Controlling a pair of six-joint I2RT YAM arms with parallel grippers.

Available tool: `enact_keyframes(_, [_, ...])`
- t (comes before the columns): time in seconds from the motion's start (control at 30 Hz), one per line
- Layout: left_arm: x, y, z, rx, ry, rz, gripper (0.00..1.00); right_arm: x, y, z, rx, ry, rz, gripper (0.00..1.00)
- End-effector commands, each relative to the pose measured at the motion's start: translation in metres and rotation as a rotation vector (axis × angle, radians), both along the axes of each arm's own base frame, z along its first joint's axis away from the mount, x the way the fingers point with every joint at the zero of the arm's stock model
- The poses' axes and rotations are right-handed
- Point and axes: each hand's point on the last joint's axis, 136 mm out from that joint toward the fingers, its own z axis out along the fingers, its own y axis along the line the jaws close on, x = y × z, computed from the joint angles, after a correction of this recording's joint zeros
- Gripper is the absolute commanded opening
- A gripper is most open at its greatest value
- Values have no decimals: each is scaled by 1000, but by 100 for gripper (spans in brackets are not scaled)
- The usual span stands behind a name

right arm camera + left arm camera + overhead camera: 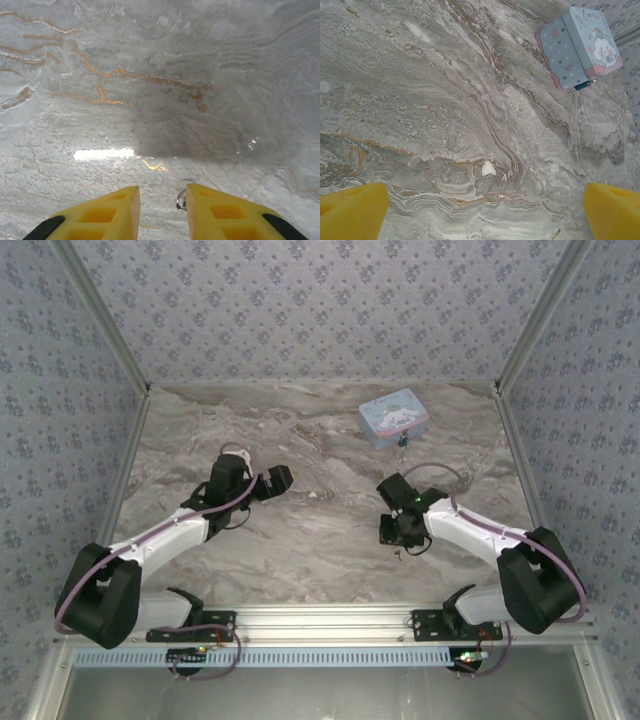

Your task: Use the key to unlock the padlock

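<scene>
Listing the counter (320, 445) as I read it from my station.

**Padlock** (584, 85): tiny blue body at the far right, touching the near edge of the cartoon tin (580, 42). From above it is a dark speck (402, 441) against the tin's near side.

**Left gripper** (485, 215): fingers spread wide with nothing between them. It sits mid-left over bare stone, facing the tin and well apart from it.

**Right gripper** (162, 204): fingers narrow with a slim gap, low over the near right of the counter and well apart from the padlock. A small metal loop (180, 201) sits in the gap against one finger's inner face. I take it for the key's ring. I cannot tell whether it is pinched or just lying on the stone.

**Risks:**
- A loop caught only loosely could slip or swing when I lift, so the key would reach the lock at an unknown angle.
- The tin looks light and nothing steadies it, so pushing on the padlock may slide both away.

**Not legible:**
- The key's blade.
- The keyhole.
- How the padlock hangs on the tin.
- The lower parts of both pairs of fingers, which are cut off by the frame edges.
</scene>
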Motion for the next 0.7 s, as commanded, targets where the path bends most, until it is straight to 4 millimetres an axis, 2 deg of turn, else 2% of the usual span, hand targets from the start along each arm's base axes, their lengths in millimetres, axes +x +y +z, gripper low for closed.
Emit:
enact_keyframes(0.0, [4,-2,14,-10,-28,3,99,-11,-12,-4,-104,55,30,32])
enact_keyframes(0.33, [4,-2,14,-8,-25,6,100,-18,-12,-21,-182,112,71,31])
enact_keyframes(0.67, [4,-2,14,-8,-25,7,99,-20,-14,-29,-218,129,81,18])
